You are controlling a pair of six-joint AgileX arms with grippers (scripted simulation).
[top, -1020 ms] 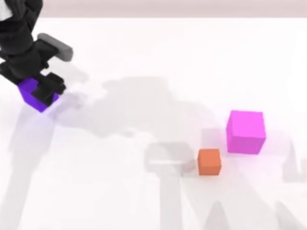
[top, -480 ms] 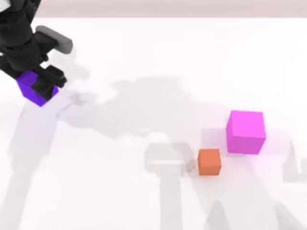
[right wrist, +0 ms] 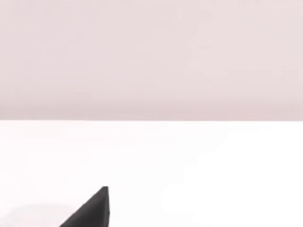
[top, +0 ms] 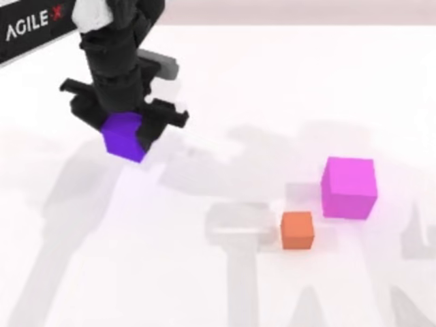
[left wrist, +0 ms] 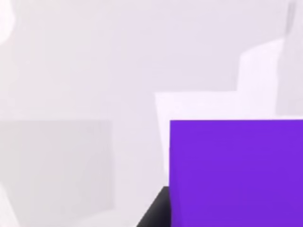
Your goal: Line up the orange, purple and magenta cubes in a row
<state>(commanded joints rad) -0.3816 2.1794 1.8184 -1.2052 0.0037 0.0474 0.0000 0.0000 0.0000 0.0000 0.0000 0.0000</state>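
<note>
The left tool was clamped on the purple cube, holding it off the table at the left, probably to carry it toward the others. The orange cube sat just beside the magenta cube at the right. The right tool stayed unseen from above.

purple cube close up, pale table
</note>
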